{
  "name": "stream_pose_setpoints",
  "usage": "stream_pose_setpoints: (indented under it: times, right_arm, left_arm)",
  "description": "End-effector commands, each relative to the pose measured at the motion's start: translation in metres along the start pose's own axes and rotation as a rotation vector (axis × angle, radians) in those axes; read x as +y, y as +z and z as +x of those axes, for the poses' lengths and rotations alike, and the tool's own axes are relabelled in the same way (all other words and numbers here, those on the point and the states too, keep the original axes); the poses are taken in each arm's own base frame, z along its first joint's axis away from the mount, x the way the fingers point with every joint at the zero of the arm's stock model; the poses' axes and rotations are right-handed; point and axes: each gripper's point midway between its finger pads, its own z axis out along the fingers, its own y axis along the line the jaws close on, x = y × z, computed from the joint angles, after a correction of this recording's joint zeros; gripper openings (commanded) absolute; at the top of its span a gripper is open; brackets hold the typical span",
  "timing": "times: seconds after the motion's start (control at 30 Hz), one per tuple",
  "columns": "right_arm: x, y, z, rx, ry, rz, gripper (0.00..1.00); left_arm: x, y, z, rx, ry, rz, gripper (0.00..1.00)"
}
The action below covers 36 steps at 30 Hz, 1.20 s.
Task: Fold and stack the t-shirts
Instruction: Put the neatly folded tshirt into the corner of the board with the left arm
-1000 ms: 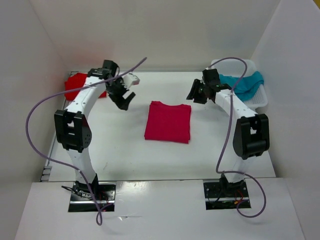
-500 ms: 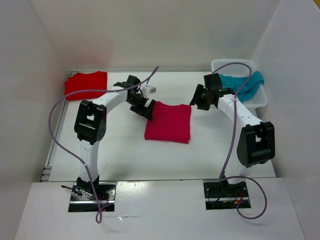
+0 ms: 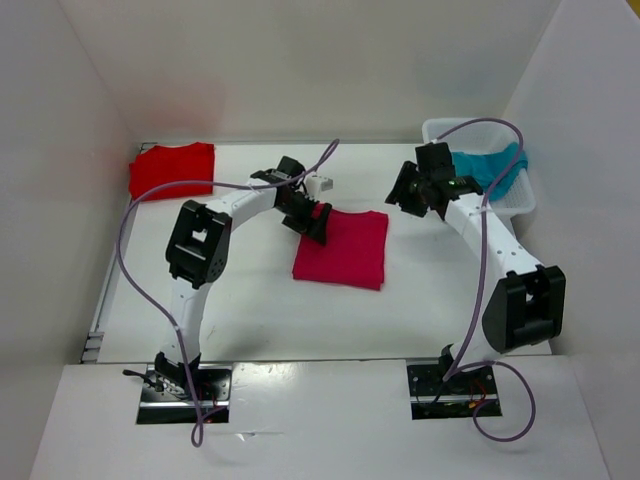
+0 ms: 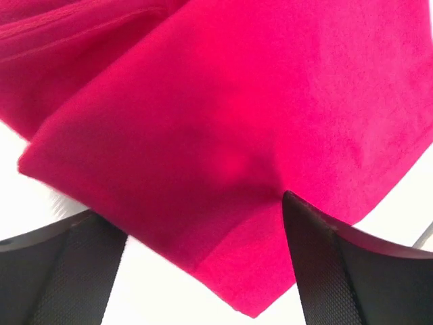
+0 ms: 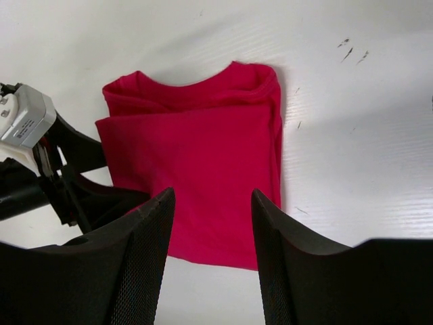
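There, teal t-shirt (image 3: 487, 166) in basket (image 3: 522, 201)

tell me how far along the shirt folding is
Done: red shirt looks folded, far left; crimson-pink shirt folded mid-table. In hand: left gripper, fingers open, straddles the crimson-pink shirt's corner. Left: teal shirt lies bunched in the basket; nothing stacked.
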Motion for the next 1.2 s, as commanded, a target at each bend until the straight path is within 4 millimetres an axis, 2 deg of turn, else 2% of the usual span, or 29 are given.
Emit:
stream_pose_setpoints:
  times: [0.0, 0.03, 0.13, 0.17, 0.23, 0.27, 0.4, 0.43, 0.47, 0.5, 0.53, 0.6, 0.67, 0.7, 0.73, 0.77, 0.8, 0.87, 0.9, 0.97, 1.0, 1.17]
  right_arm:
    - [0.011, -0.029, -0.021, -0.082, 0.001, -0.017, 0.55]
    - [0.01, -0.031, -0.023, -0.086, 0.002, -0.007, 0.55]
    - [0.008, -0.038, -0.026, -0.108, 0.003, 0.002, 0.55]
    - [0.008, -0.038, -0.026, -0.108, 0.003, 0.002, 0.55]
    - [0.009, -0.042, -0.028, -0.115, 0.003, -0.003, 0.55]
    - [0.007, -0.04, -0.025, -0.108, 0.003, 0.002, 0.55]
    - [0.004, -0.038, -0.023, -0.106, 0.003, 0.015, 0.55]
    - [0.004, -0.038, -0.023, -0.106, 0.003, 0.015, 0.55]
    - [0.005, -0.038, -0.025, -0.113, 0.003, 0.01, 0.55]
    - [0.005, -0.038, -0.025, -0.113, 0.003, 0.01, 0.55]
    - [0.007, -0.039, -0.027, -0.12, -0.006, 0.005, 0.55]
    - [0.004, -0.036, -0.027, -0.117, -0.006, 0.018, 0.55]
    - [0.004, -0.036, -0.027, -0.117, -0.015, 0.019, 0.55]
    - [0.007, -0.037, -0.032, -0.132, -0.014, 0.009, 0.55]
    - [0.006, -0.034, -0.03, -0.123, -0.015, 0.015, 0.55]
    - [0.006, -0.034, -0.03, -0.123, -0.015, 0.015, 0.55]
    - [0.006, -0.034, -0.03, -0.123, -0.015, 0.015, 0.55]
    - [0.007, -0.032, -0.032, -0.123, -0.015, 0.015, 0.55]
    - [0.007, -0.032, -0.032, -0.123, -0.024, 0.015, 0.55]
    - [0.007, -0.032, -0.032, -0.123, -0.024, 0.015, 0.55]
    - [0.007, -0.032, -0.032, -0.123, -0.024, 0.015, 0.55]
    - [0.009, -0.034, -0.035, -0.131, -0.023, 0.01, 0.55]
  left_arm:
    - [-0.002, 0.04, 0.054, 0.159, -0.127, 0.084, 0.89]
    - [-0.001, 0.042, 0.053, 0.159, -0.127, 0.084, 0.73]
    - [0.002, 0.039, 0.048, 0.144, -0.117, 0.09, 0.41]
    - [0.007, 0.037, 0.047, 0.137, -0.128, 0.085, 0.23]
    - [0.012, 0.033, 0.045, 0.133, -0.125, 0.082, 0.09]
    - [0.012, 0.027, 0.035, 0.109, -0.096, 0.07, 0.02]
    - [0.016, -0.006, 0.001, 0.004, 0.002, -0.021, 0.0]
    - [0.015, -0.023, -0.014, -0.043, 0.041, -0.06, 0.0]
    - [0.025, -0.032, -0.022, -0.064, 0.074, -0.138, 0.0]
    - [0.024, -0.049, -0.038, -0.107, 0.111, -0.182, 0.0]
    - [0.033, -0.056, -0.04, -0.106, 0.117, -0.219, 0.0]
    - [0.056, -0.084, -0.049, -0.121, 0.152, -0.338, 0.0]
    - [0.076, -0.103, -0.051, -0.112, 0.179, -0.439, 0.0]
    - [0.097, -0.12, -0.055, -0.098, 0.235, -0.58, 0.0]
    - [0.108, -0.134, -0.056, -0.091, 0.265, -0.671, 0.0]
    - [0.127, -0.139, -0.045, -0.045, 0.277, -0.752, 0.0]
    - [0.147, -0.164, -0.049, -0.037, 0.304, -0.899, 0.0]
    - [0.165, -0.181, -0.045, -0.019, 0.298, -0.979, 0.0]
    - [0.18, -0.199, -0.045, -0.033, 0.263, -1.026, 0.0]
    - [0.194, -0.22, -0.045, -0.035, 0.245, -1.072, 0.0]
    - [0.205, -0.242, -0.048, -0.059, 0.223, -1.126, 0.0]
    - [0.225, -0.302, -0.062, -0.132, 0.207, -1.214, 0.0]
